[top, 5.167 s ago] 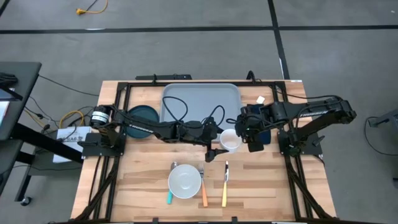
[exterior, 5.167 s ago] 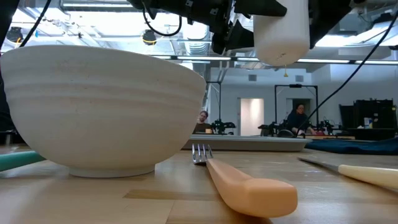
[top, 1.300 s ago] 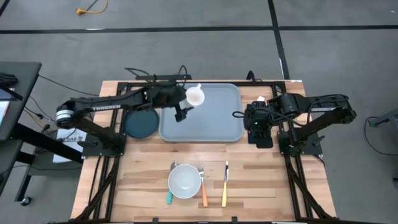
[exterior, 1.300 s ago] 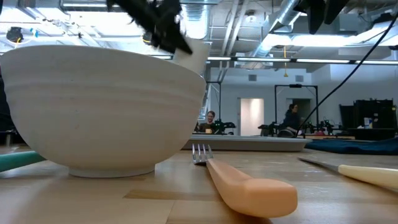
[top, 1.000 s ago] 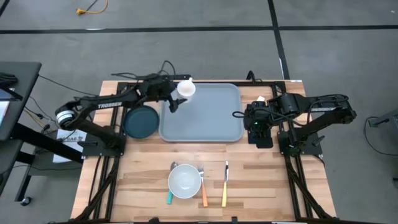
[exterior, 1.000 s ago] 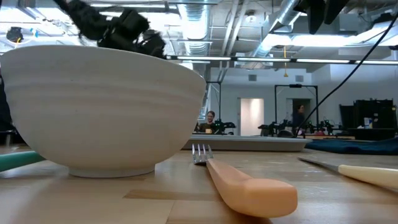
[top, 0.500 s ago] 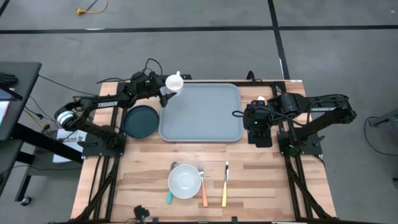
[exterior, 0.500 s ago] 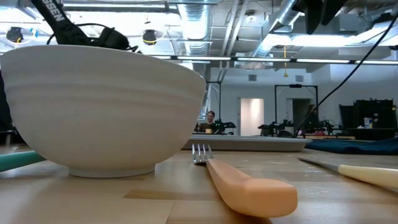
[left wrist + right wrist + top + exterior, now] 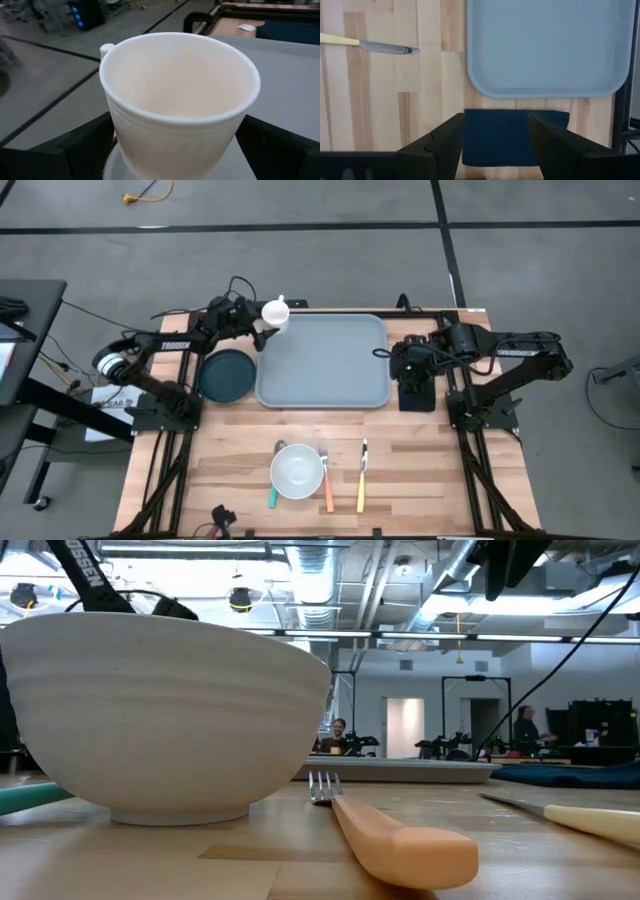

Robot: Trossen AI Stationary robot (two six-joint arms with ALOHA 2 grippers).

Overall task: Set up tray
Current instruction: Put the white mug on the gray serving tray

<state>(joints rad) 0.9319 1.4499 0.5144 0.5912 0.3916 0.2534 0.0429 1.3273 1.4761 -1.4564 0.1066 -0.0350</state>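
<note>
Pale grey-blue tray (image 9: 323, 360) bare, left tool (image 9: 262, 326) grasping empty white cup (image 9: 275, 312), right tool (image 9: 404, 368) released over napkin (image 9: 418, 396)

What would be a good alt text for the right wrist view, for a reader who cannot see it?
The right pincer hangs open above a dark napkin on the wooden table. Beyond the napkin lies the pale grey-blue tray, with nothing on the part shown, and a knife rests on the wood to one side.

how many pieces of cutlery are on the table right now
3 clearly visible, all near the front edge beside the white bowl: a teal-handled piece partly hidden by the bowl, an orange-handled fork just right of it, and a yellow-handled knife farther right. More could be hidden under the bowl.
</note>
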